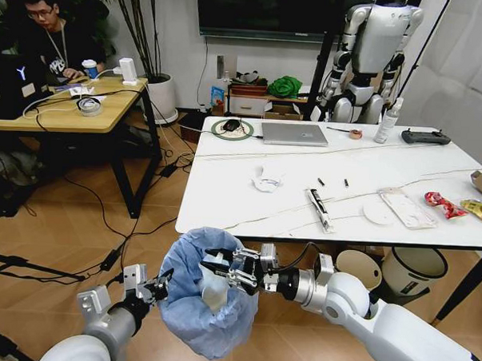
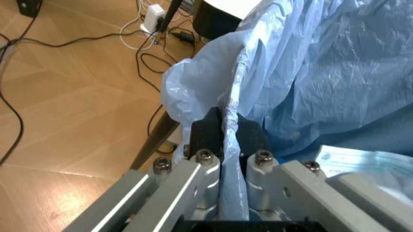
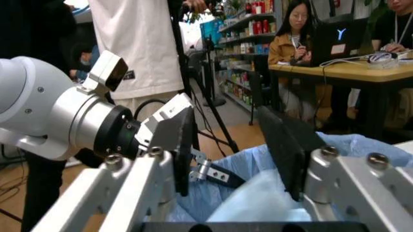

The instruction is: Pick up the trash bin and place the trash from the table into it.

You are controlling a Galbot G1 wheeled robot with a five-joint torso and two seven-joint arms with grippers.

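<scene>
bin held at table edge, right gripper open over its mouth

the small round trash bin lined with crinkly light-blue plastic bag [image 1: 202, 295] hangs off the floor just below the near edge of the white marble-look table [image 1: 248, 201]. left gripper [image 1: 160, 286] is clamped on the bag's bunched rim [image 2: 231, 126]. right gripper [image 1: 219, 269] sits over the bin mouth, jaws spread with nothing between them; a pale wad lies in the bag below. judged step: the drop into the bin. litter remaining on the table: crumpled white tissue [image 1: 267, 180], white lid [image 1: 377, 213], clear plastic package [image 1: 407, 208], red wrapper [image 1: 444, 204], yellow wrapper [image 1: 480, 209]. next move calls for lifting the right arm clear of the liner and reaching to the black-and-white marker-like stick.
</scene>
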